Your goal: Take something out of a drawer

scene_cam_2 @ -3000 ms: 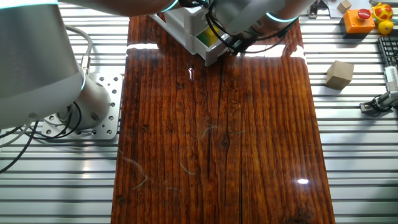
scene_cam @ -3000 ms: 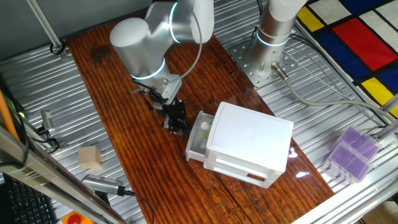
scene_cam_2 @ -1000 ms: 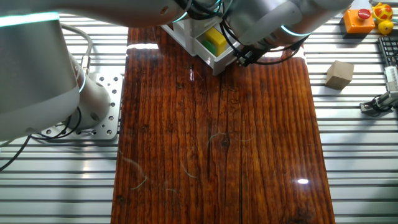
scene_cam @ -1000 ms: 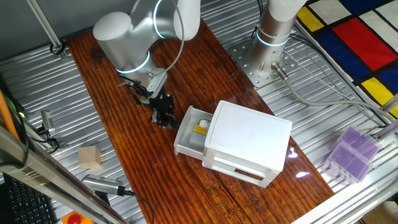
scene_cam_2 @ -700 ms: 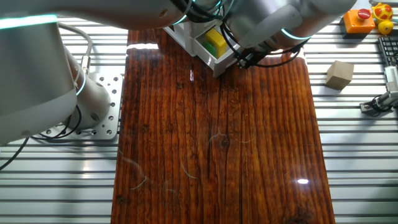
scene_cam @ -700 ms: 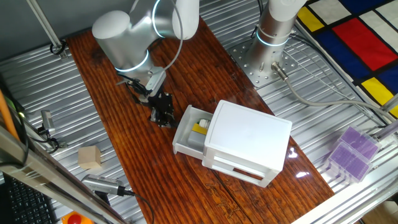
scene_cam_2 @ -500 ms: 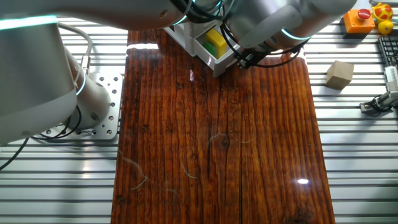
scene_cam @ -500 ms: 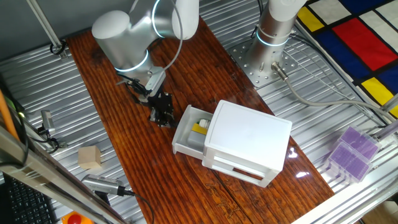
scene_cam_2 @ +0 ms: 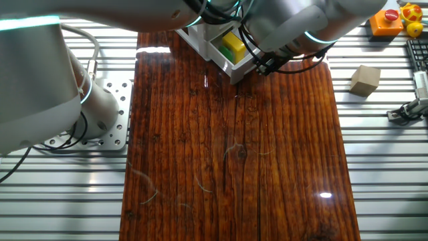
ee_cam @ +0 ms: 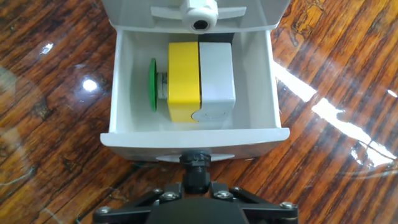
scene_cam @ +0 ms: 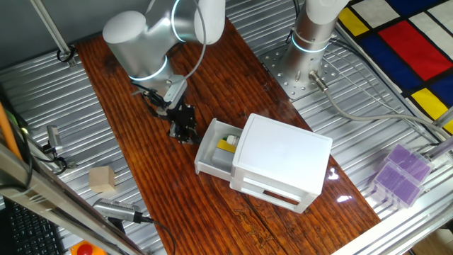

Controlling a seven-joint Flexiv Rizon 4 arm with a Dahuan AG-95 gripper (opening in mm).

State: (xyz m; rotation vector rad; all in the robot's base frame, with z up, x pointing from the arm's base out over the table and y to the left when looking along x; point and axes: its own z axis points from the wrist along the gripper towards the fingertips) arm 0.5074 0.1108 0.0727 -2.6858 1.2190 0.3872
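Observation:
The white two-drawer box (scene_cam: pixel 283 159) stands on the wooden table. Its upper drawer (scene_cam: pixel 204 152) is pulled out; it also shows in the other fixed view (scene_cam_2: pixel 231 65) and in the hand view (ee_cam: pixel 193 138). Inside lies the something, a yellow block (ee_cam: pixel 183 81) with a grey half and a green disc, also visible in both fixed views (scene_cam: pixel 226 145) (scene_cam_2: pixel 233 44). My gripper (ee_cam: pixel 196 171) is at the drawer's front, shut on its knob (ee_cam: pixel 196 160). It shows left of the drawer in one fixed view (scene_cam: pixel 187 134) and right of it in the other fixed view (scene_cam_2: pixel 262 65).
A tan wooden cube (scene_cam: pixel 102 179) sits on the metal bench left of the table, seen also in the other fixed view (scene_cam_2: pixel 365 80). A purple case (scene_cam: pixel 400 173) lies at the right. The arm's base (scene_cam: pixel 304 64) is behind the box. The lower drawer (scene_cam: pixel 290 202) is closed.
Over three seconds my gripper has pulled the drawer out from the box, baring the yellow block. In the last half second it has barely moved.

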